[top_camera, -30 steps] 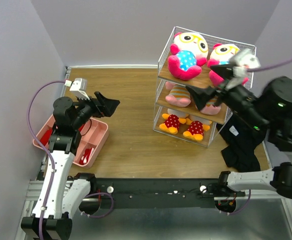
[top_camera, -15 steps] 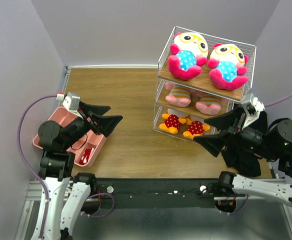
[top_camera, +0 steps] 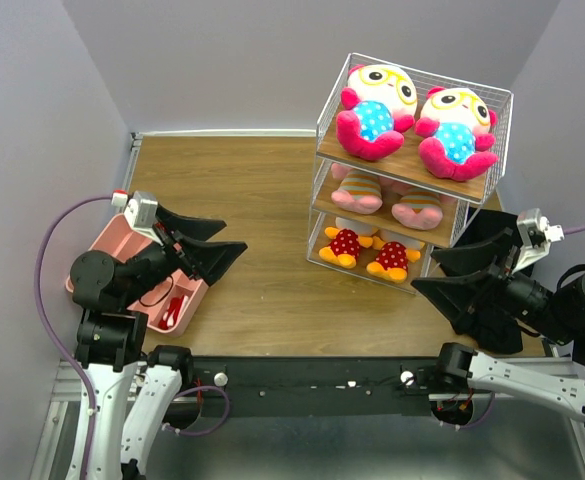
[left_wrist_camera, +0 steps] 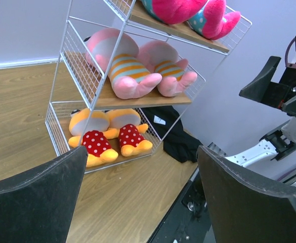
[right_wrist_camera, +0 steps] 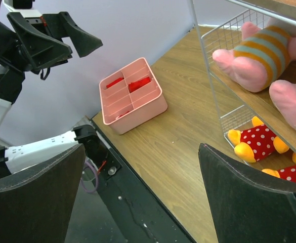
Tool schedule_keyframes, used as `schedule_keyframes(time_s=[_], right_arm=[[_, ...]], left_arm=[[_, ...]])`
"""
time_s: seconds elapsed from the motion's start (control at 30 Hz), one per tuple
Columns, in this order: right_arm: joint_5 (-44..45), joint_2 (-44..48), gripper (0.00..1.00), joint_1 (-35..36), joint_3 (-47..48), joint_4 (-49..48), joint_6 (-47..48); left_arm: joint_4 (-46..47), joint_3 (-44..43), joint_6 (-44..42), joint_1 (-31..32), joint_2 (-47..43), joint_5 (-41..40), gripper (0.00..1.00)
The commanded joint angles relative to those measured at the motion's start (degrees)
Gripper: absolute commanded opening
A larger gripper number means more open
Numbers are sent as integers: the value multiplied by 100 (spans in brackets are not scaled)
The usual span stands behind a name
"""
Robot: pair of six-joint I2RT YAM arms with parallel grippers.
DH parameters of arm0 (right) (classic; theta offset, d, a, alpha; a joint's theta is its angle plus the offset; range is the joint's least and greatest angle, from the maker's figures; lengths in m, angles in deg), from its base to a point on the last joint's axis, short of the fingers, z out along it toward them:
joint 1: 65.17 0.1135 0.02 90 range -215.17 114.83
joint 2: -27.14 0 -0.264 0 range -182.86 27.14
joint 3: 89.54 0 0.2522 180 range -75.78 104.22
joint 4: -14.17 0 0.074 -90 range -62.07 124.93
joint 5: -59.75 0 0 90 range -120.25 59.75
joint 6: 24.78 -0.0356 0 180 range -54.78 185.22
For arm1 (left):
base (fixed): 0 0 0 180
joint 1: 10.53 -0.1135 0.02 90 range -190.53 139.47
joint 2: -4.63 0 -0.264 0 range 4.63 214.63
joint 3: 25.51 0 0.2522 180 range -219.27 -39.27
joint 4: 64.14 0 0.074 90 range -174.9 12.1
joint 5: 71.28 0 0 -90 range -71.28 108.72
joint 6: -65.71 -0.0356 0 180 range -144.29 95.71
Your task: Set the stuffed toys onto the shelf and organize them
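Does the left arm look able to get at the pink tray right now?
Likely yes. The left pincer hovers open right by the pink tray, and nothing seems to lie between them.

At the desk's (top_camera: 262,200) far right corner stood the shelf (top_camera: 404,158), two stuffed toys (top_camera: 372,100) on each of three tiers. Tray (top_camera: 200,262) at left edge; cloth (left_wrist_camera: 180,139) at right edge, beside the shelf.

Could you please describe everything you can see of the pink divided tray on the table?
The pink tray is a rectangular, plastic-looking box, split by thin walls into several compartments. Some hold red items too small to identify. It sits flat on the wooden table near its left edge; the left arm partly hides it from above.
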State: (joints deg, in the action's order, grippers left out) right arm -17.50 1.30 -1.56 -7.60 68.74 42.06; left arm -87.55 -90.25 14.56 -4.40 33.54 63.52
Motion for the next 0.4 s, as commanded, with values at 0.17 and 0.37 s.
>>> schedule_keyframes(time_s=[0.17, 0.37], right_arm=[[254, 62, 100, -24, -86, -65, -84], [227, 97, 100, -16, -226, -153, -127]], left_arm=[[-81, -26, 61, 20, 89, 170, 99], [-81, -26, 70, 20, 115, 170, 99]])
